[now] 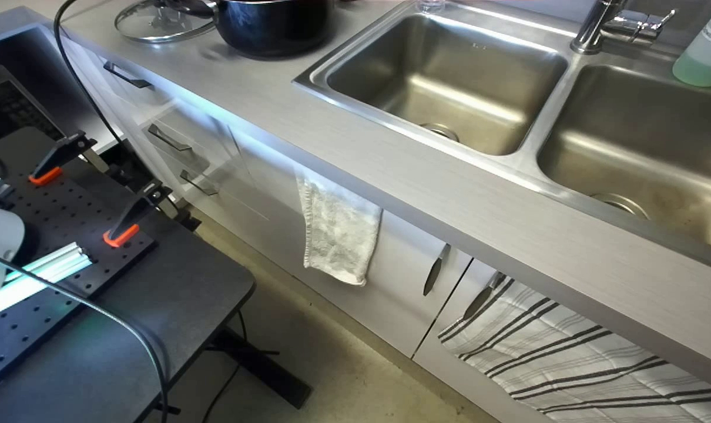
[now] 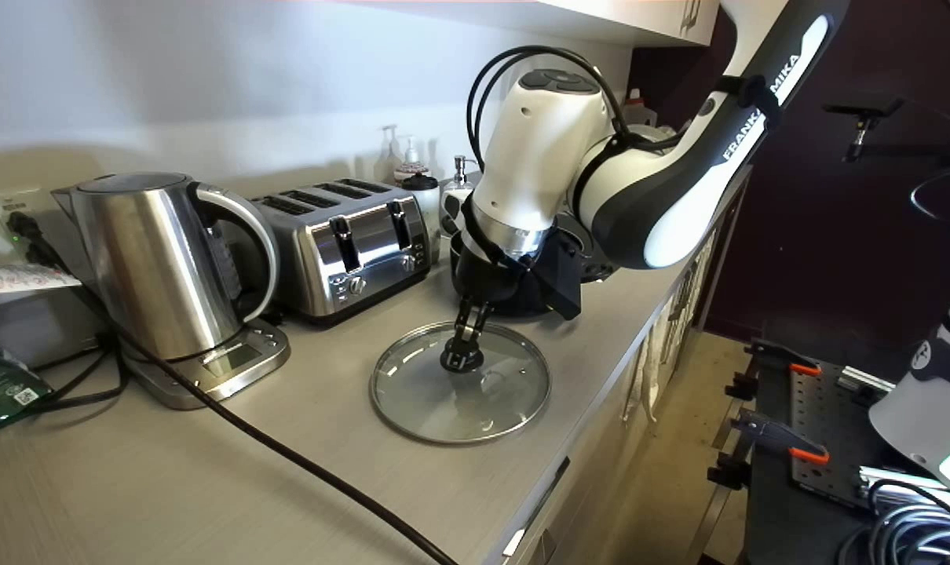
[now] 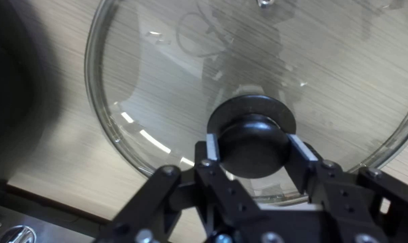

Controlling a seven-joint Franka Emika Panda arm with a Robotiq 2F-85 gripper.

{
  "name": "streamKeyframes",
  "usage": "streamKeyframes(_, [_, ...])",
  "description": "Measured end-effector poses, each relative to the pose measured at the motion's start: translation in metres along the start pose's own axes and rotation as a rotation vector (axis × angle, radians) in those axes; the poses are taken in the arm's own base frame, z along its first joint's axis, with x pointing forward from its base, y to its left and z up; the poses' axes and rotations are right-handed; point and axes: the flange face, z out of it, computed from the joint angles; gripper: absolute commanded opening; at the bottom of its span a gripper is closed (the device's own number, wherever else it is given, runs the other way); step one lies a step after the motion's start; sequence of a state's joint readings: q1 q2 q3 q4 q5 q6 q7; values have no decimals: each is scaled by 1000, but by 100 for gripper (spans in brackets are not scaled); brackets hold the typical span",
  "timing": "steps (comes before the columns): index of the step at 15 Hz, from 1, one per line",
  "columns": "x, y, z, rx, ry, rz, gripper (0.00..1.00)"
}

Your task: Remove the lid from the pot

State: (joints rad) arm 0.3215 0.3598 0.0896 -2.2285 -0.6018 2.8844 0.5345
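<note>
Clear glass, the lid point(image 2: 461, 395) appears to lie flat on the countertop point(image 2: 326, 400), just beside the black pot point(image 1: 276, 26) and off it. Around the lid's dark knob point(image 3: 253, 136), the tool point(image 3: 257, 147) is narrowed to the knob's width, pads point(image 3: 212, 147) meeting both sides. Letting go and withdrawing seems all that is left. Rising before the pads fully part could tilt the lid, then drop it; a sideways tug might skid it into the pot.
</note>
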Motion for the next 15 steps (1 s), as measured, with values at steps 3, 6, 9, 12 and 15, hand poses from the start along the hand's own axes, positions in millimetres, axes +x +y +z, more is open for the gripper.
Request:
streamKeyframes(3, [-1, 1, 3, 1, -1, 0, 89])
streamKeyframes(6, [-4, 1, 7, 1, -10, 0, 100])
streamKeyframes(9, [-3, -1, 6, 4, -7, -2, 100])
streamKeyframes(12, [-1, -7, 0, 23, 20, -6, 100])
streamKeyframes(15, [-1, -17, -21, 59, 68, -17, 100])
